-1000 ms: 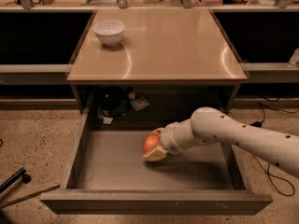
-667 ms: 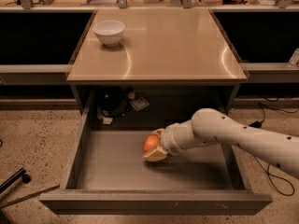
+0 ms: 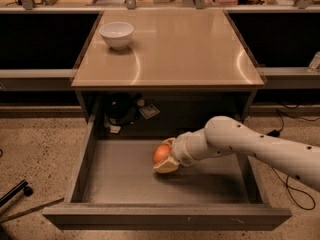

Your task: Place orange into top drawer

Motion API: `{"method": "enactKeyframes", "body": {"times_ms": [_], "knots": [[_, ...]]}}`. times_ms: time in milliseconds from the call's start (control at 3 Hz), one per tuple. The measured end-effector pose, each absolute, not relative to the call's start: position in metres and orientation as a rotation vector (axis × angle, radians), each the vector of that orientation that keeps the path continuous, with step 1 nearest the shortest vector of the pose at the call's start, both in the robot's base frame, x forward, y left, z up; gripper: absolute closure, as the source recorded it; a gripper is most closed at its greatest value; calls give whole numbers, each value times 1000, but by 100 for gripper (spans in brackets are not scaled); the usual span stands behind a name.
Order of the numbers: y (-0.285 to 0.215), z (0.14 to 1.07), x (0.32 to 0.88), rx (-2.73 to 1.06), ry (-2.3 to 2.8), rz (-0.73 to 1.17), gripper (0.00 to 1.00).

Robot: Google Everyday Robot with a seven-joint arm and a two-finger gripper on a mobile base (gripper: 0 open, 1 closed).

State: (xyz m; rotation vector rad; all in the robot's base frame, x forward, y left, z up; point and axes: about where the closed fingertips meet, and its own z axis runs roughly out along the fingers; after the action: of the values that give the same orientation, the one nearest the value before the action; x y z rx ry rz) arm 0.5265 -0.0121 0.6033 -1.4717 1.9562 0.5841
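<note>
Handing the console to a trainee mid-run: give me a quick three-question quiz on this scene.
1. True or false: the gripper holds the orange above the tabletop.
2. Where is the white bowl? A in the top drawer; B on the tabletop; C on the floor.
3. Fill in: the top drawer is pulled ___.
Key: 1 false, the gripper holds the orange inside the top drawer; 2 B; 3 open.

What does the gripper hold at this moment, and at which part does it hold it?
The gripper, low inside the open top drawer, holds the orange, clasped at its upper and lower sides.
</note>
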Motion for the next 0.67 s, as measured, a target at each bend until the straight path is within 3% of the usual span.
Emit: {"method": "enactKeyframes", "body": {"times_ms": [667], "knots": [[-12,603,526,-1472,1956,584,14]]}}
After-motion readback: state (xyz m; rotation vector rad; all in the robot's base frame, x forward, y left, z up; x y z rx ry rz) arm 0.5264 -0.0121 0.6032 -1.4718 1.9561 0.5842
